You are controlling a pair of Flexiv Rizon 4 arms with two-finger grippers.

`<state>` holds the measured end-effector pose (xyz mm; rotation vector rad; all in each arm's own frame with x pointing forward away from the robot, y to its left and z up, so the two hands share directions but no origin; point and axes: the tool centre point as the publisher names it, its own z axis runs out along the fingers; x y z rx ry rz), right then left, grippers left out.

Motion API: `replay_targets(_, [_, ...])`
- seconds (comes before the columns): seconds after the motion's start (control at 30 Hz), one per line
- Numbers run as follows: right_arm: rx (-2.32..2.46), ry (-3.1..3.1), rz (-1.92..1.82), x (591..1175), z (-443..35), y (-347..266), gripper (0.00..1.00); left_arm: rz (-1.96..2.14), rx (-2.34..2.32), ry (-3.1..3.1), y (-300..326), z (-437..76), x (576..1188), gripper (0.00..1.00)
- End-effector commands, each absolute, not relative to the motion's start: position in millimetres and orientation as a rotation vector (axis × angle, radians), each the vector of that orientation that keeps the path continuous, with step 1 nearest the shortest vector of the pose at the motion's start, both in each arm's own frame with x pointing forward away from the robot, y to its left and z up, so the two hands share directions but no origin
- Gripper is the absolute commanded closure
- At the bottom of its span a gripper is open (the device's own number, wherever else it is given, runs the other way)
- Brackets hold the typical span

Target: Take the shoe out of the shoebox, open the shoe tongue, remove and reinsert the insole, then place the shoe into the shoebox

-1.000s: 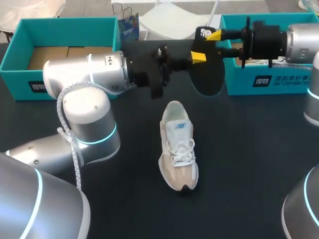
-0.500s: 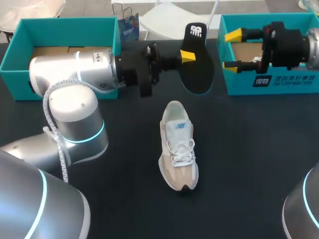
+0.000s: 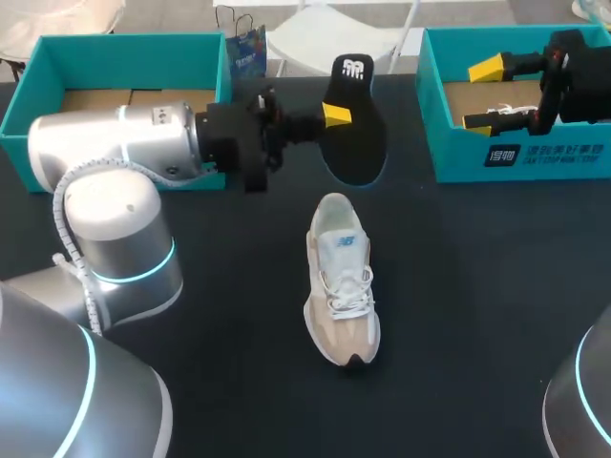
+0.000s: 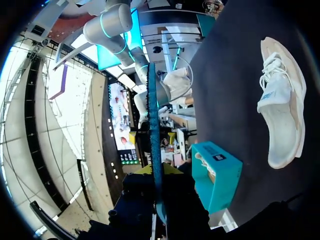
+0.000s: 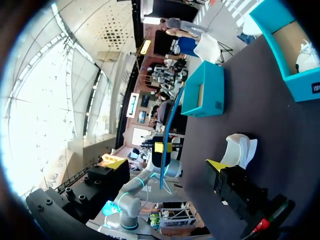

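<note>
Shoe sits upright on your dark surface, near but clear of the left fingers, which pinch the black insole. Your right fingers are spread over the right shoebox, with something white inside beneath them. The left shoebox, to the left of the left fingers, shows bare cardboard.

A beige-and-white lace-up sneaker stands on its sole on the dark tabletop, toe toward the near edge. A black insole is held in the air beyond its heel, its white-logo end uppermost. An open teal cardboard shoebox sits far left, and a second teal shoebox far right.
</note>
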<state>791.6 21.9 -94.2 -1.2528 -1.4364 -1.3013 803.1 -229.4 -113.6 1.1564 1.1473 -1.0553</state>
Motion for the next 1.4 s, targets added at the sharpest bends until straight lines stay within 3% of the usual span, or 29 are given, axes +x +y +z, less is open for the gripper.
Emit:
replay_targets(0.03, [-1.254,-1.437,-1.301,792,-95,23,0.0,-1.056,1.16,1.146,-229,-113,804,1.0])
replay_targets(0.33, [-1.254,-1.437,-1.301,792,-95,23,0.0,-1.056,1.16,1.146,-229,-113,804,1.0])
replay_targets(0.43, [-1.254,-1.437,-1.301,792,-95,23,0.0,-1.465,0.906,1.586,-235,-113,795,1.0])
replay_targets(0.8, [-1.254,-1.437,-1.301,792,-95,23,0.0,-1.941,0.473,2.294,-222,-127,775,1.0])
replay_targets(1.07, [-1.254,-1.437,-1.301,792,-95,23,0.0,-2.434,-0.121,2.335,-223,-112,776,1.0])
replay_targets(1.4, [-1.254,-1.437,-1.301,792,-95,23,0.0,-2.595,-0.218,2.285,-224,-93,772,1.0])
